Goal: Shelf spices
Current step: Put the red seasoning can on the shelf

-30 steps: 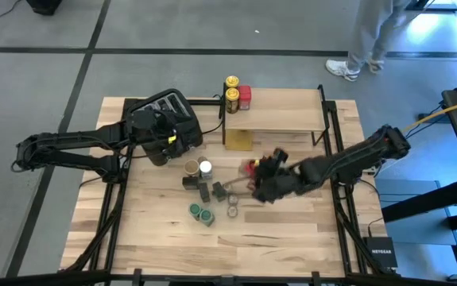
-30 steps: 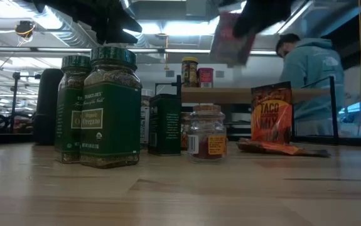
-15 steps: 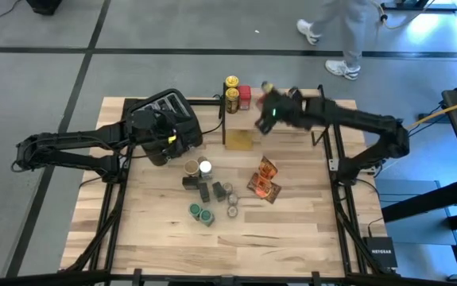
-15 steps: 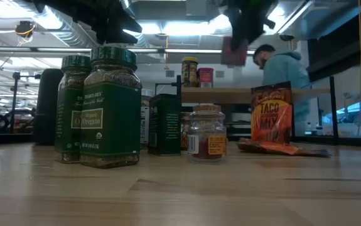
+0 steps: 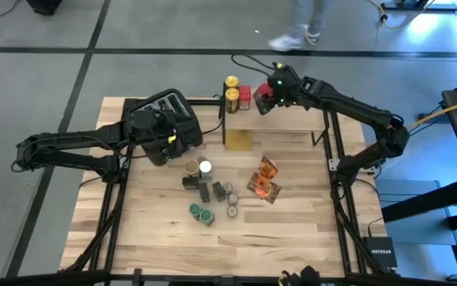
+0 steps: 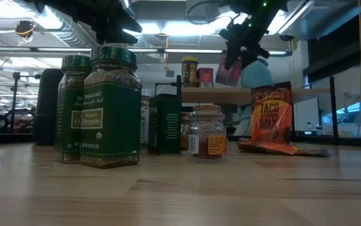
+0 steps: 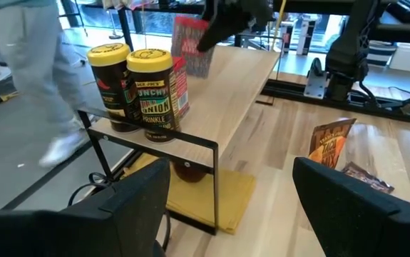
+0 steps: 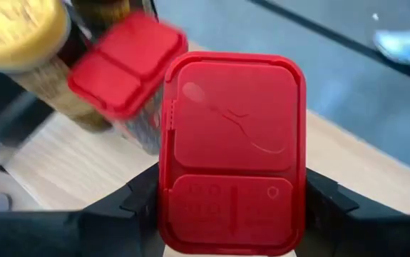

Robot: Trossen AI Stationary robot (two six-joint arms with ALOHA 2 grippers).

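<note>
While the right gripper (image 5: pixel 265 101) clamps the red-lidded rectangular spice tin (image 8: pixel 232 146) by its flat sides, upper centre over the pale wooden shelf (image 5: pixel 288 119), it looks light, rigid, slick; the left gripper (image 5: pixel 167 143) gapes empty.

A: What can you read here?
B: "TRADER JOE'S" and "Organic Oregano" on the green jar (image 6: pixel 110 107). "TACO" on the orange packet (image 6: pixel 271 114).
A: And on the shelf?
B: "ONION" and "SPRINKLE" on a yellow-lidded jar (image 7: pixel 152 93). "NETGEAR" on the black box (image 5: pixel 380 254) beside the bench.
</note>
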